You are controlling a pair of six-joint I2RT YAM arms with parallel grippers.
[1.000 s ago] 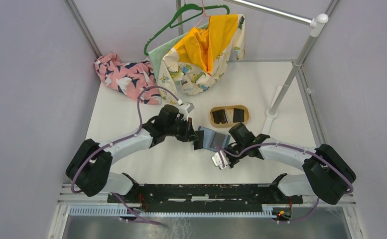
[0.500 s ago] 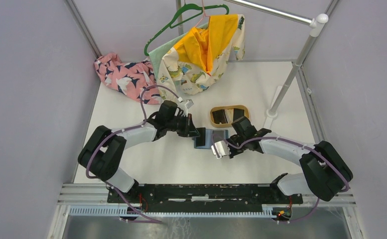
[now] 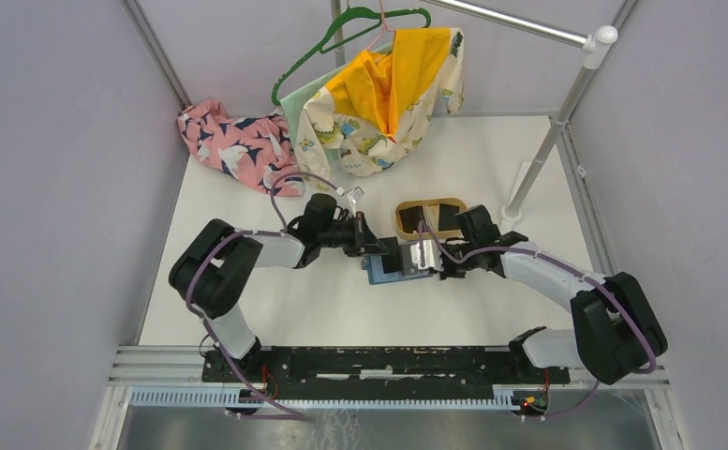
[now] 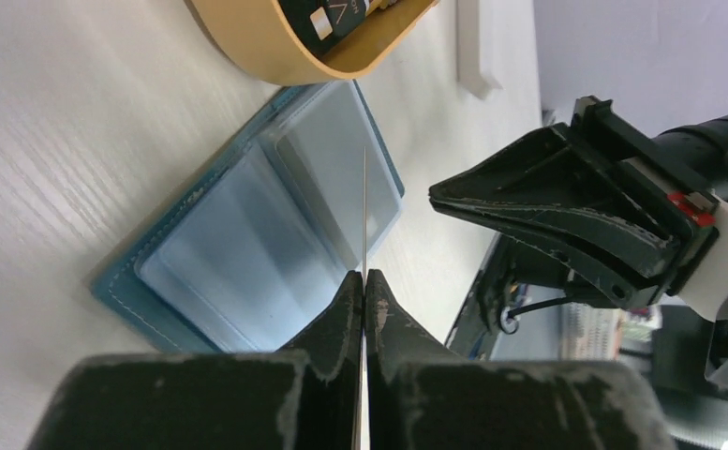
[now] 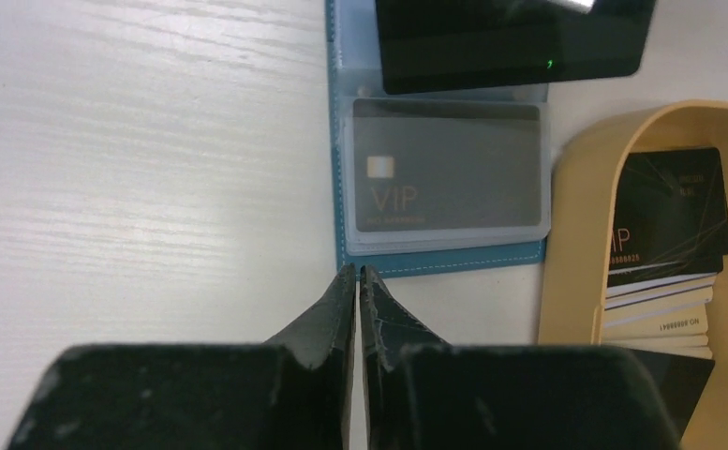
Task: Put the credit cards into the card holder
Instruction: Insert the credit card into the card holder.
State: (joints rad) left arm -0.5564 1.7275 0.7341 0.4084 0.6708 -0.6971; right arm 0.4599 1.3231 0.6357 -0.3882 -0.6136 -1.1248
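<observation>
While left fingers (image 4: 344,314) pinch a dark credit card (image 5: 510,42) nearly flat just above the open card holder (image 4: 247,244), right fingers (image 5: 334,305) sit closed, empty, at its edge.

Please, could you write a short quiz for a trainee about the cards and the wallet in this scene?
1. True or false: the left gripper is open and empty.
2. The spare dark and pale credit cards are stacked in: A) an oval tan wooden tray; B) a glass bowl; C) a metal box.
3. Fill in: the grey card inside the open teal-blue leather-like card holder reads ___.
Key: 1 false, it pinches a thin dark card; 2 A; 3 VIP.
</observation>
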